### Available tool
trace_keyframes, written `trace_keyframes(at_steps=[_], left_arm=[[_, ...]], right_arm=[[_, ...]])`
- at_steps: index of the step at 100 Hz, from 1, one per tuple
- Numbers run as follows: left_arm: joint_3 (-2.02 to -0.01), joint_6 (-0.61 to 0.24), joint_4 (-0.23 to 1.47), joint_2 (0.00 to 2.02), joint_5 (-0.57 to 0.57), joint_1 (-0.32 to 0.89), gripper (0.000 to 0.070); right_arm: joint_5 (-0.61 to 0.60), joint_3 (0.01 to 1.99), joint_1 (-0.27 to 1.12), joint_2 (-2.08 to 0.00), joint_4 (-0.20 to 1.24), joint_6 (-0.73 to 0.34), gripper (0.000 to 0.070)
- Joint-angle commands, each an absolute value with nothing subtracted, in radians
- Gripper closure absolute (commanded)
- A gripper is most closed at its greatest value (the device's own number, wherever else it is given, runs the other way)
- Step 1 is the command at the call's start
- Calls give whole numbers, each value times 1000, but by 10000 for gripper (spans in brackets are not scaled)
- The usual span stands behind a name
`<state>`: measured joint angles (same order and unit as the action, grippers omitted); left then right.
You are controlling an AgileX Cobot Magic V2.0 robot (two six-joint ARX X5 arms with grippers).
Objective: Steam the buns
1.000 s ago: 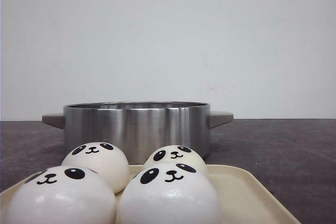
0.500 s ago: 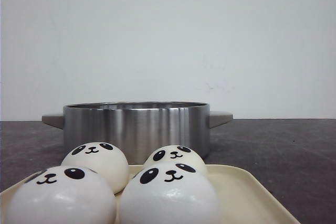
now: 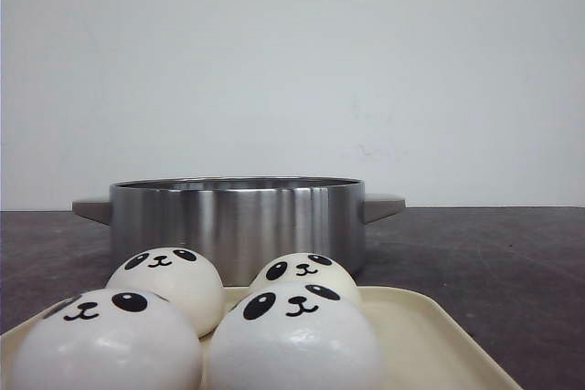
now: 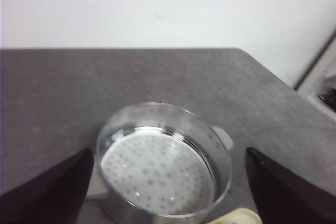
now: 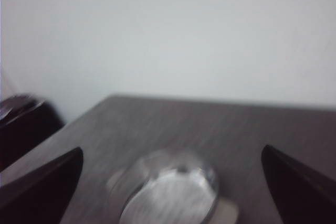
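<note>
Four panda buns (image 3: 292, 340) wait on a tray (image 3: 430, 335) before the steel pot (image 3: 238, 226).
Both arms hang above the pot, left gripper (image 4: 168, 203) and right gripper (image 5: 170, 198) jaws wide apart, holding nothing.

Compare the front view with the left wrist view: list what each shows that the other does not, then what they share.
Only the front view shows the four panda-faced buns, sitting on the cream tray in front of the pot, and the pot's brushed outer wall from the side.

Only the left wrist view shows the inside of the pot: a perforated steamer plate with nothing on it, plus the open fingers of the left gripper.

Both show the steel pot on the dark table; the left wrist view catches only a corner of the tray.
</note>
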<state>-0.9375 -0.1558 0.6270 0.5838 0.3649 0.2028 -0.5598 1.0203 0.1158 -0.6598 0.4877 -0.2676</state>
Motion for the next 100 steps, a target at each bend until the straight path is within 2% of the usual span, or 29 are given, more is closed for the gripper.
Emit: trace_keyframes(at_steps=[1, 12, 20, 30, 41, 48, 58, 82, 89, 100], left_arm=[[-955, -144, 635, 595, 361, 212, 137], [-955, -139, 643, 601, 360, 234, 137], [-955, -139, 643, 601, 360, 255, 137], [-955, -139, 654, 601, 360, 277, 137], [-955, -139, 683, 601, 360, 292, 138], [-955, -140, 693, 601, 360, 307, 138], [-955, -140, 695, 599, 360, 333, 139], [-955, -139, 695, 598, 358, 381, 144], [-955, -140, 695, 598, 357, 394, 144], [-955, -139, 695, 598, 356, 416, 143]], right_arm=[[-514, 1036, 180, -703, 520, -276, 3], [-381, 1036, 334, -791, 614, -232, 2], [-297, 1036, 466, -865, 658, -241, 2], [-219, 1036, 633, -959, 668, -345, 2], [-199, 1036, 753, -1047, 668, -496, 6], [-208, 1036, 796, -1104, 669, -582, 35], [-205, 1036, 847, -1202, 674, -626, 89], [-201, 1036, 875, -1420, 673, -668, 103], [-189, 1037, 872, -1477, 673, -667, 130], [-148, 1037, 867, -1547, 664, -631, 132]])
